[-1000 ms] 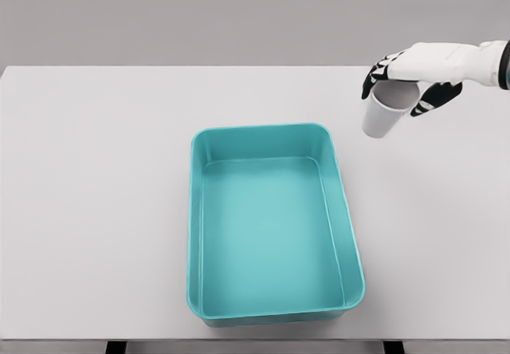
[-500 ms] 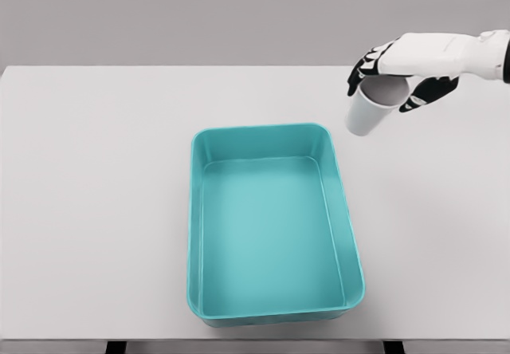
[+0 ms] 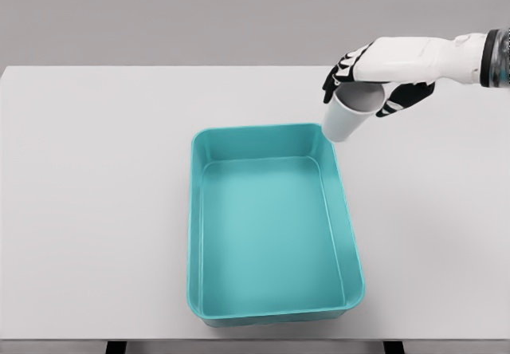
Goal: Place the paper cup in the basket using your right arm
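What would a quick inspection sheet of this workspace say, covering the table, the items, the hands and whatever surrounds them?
Surface: white table, flat and plain.
Job's things: teal basket near the table's middle, nothing inside; white paper cup held in the air, tilted, at the basket's far right corner.
Clutter: nothing seen.
Hands: right hand grips the cup from above, around its rim; the left arm is out of view.
Cables: nothing seen.
Surroundings: plain grey backdrop behind the table.

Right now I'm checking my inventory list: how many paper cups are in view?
1. The single paper cup is held in the right hand, lifted above the table at the far right corner of the teal basket. None seems hidden.
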Controlling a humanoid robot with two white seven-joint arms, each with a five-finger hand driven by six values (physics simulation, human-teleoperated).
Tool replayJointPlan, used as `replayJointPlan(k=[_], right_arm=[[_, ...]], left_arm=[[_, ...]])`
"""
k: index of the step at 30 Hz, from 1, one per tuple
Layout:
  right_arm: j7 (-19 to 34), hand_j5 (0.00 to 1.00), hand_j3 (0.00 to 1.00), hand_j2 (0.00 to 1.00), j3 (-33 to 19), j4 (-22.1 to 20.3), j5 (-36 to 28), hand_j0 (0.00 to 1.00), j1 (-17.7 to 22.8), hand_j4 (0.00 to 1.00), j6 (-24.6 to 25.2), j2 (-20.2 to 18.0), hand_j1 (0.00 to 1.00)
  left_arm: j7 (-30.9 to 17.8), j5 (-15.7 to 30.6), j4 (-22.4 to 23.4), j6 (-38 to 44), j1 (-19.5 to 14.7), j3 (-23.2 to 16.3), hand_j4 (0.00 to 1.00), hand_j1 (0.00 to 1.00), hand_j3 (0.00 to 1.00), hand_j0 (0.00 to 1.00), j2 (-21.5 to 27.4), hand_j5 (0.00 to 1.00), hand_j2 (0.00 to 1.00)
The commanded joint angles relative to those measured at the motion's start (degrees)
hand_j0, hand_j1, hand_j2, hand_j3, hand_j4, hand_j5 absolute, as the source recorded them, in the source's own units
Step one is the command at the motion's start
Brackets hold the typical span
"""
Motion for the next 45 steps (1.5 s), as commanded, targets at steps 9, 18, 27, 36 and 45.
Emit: replayJointPlan(k=[9,18,27,36,45], right_arm=[[-0.03,0.69,0.69,0.69,0.88,0.2,-0.12,0.69,0.44,0.69,0.39,3.94,0.69],[-0.03,0.69,0.69,0.69,2.38,0.46,-0.21,0.69,0.7,0.69,0.48,6.85,0.69],[-0.03,0.69,0.69,0.69,4.84,0.9,-0.21,0.69,1.05,0.69,0.83,11.06,0.69],[-0.03,0.69,0.69,0.69,5.81,2.04,-0.03,0.69,2.9,0.69,0.92,13.35,0.69],[-0.03,0.69,0.69,0.69,7.39,3.18,0.41,0.69,4.04,0.69,1.0,16.51,0.69]], left_arm=[[0.0,0.0,0.01,0.0,0.0,-0.01,1.0,1.0,1.0,1.0,0.0,1.0,1.0],[0.0,0.0,0.01,0.0,0.0,-0.01,1.0,1.0,1.0,1.0,0.0,1.0,1.0],[0.0,0.0,0.01,0.0,0.0,-0.01,1.0,1.0,1.0,1.0,0.0,1.0,1.0],[0.0,0.0,0.01,0.0,0.0,-0.01,1.0,1.0,1.0,1.0,0.0,1.0,1.0],[0.0,0.0,0.01,0.0,0.0,-0.01,1.0,1.0,1.0,1.0,0.0,1.0,1.0]])
